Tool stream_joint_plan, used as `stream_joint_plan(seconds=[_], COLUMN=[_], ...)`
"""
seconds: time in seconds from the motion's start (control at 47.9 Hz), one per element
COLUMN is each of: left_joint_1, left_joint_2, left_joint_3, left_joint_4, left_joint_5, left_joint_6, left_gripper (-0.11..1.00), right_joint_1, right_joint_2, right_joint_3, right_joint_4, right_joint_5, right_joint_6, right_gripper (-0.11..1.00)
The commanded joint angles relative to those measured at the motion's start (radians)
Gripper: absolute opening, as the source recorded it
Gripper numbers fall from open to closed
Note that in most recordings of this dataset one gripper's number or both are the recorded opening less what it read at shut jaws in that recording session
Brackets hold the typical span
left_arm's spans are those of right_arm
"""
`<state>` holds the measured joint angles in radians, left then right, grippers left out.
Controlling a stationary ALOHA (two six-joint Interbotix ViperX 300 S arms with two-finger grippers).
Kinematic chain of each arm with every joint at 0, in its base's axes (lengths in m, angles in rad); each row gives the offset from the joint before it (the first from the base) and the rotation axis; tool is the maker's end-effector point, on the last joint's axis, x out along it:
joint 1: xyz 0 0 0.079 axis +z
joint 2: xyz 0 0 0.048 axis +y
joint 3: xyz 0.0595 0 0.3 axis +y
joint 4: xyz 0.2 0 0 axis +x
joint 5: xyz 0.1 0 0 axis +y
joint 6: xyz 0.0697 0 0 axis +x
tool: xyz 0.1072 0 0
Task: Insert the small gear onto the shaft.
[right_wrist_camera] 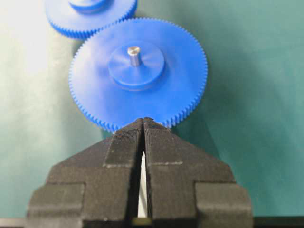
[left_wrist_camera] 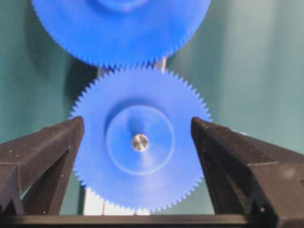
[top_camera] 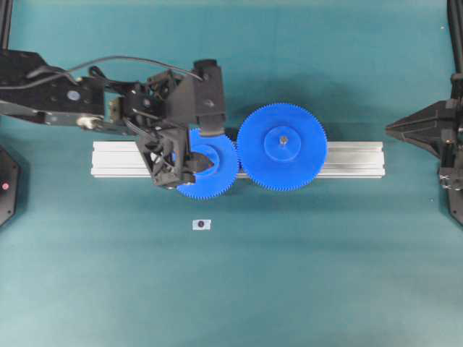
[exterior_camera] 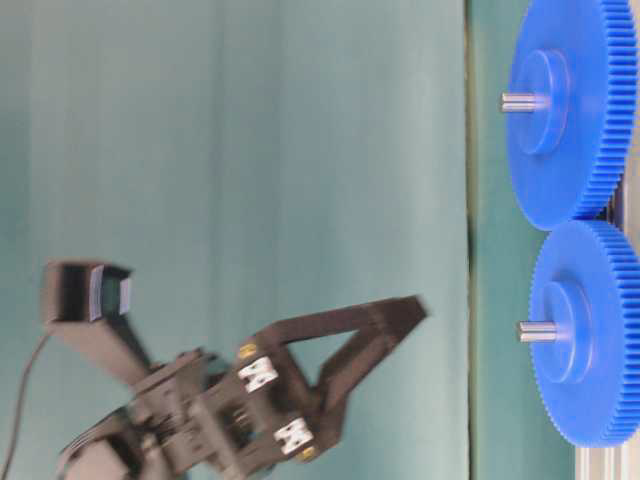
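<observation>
**Small gear seated on shaft, left pincer spread**

- Small gear (left_wrist_camera: pixel 140 140): directly ahead of the left pincer (left_wrist_camera: pixel 137 142), between its fingers but touching neither; teeth meshing the larger gear (left_wrist_camera: pixel 121 28) beyond it.
- Shaft (left_wrist_camera: pixel 140 142): tip showing through the small gear's hub.
- Left pincer: wide, holding nothing.
- Right pincer (right_wrist_camera: pixel 143 124): closed, empty, larger gear just ahead.
- Aluminium rail (top_camera: pixel 130 159): beneath both gears, on the green desk (top_camera: pixel 325 275).

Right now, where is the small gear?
Overhead, the small gear sits on the aluminium rail, left of the larger gear, teeth meeting, under the open left gripper.
</observation>
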<state>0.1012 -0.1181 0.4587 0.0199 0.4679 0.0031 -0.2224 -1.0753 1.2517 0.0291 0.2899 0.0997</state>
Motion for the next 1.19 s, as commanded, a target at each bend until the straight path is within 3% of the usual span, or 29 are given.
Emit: stream_joint_plan(seconds=[0.0,0.293,0.46,1.17], left_joint_1=[-0.020,-0.106,-0.106,-0.104], left_joint_2=[-0.054,-0.192,-0.276,-0.528], left_joint_3=[0.005,0.091,0.161,0.357], left_joint_4=[0.002,0.002,0.002,0.002], left_joint_5=[0.000,0.005,-0.008,-0.058], left_joint_6=[-0.002,-0.017,-0.069,-0.064], left_gripper=[0.90,0.90,0.90,0.89], right_joint_1=[-0.002,-0.002,-0.002,-0.002], right_joint_2=[0.006,0.006,0.006,-0.084], right_joint_3=[-0.009,-0.009,-0.005,0.055], right_joint_4=[-0.002,-0.002,-0.002,-0.002], right_joint_5=[-0.009,-0.009,-0.006,0.011], right_joint_6=[0.009,0.009,0.009,0.009], right_gripper=[0.05,0.05,0.05,0.05])
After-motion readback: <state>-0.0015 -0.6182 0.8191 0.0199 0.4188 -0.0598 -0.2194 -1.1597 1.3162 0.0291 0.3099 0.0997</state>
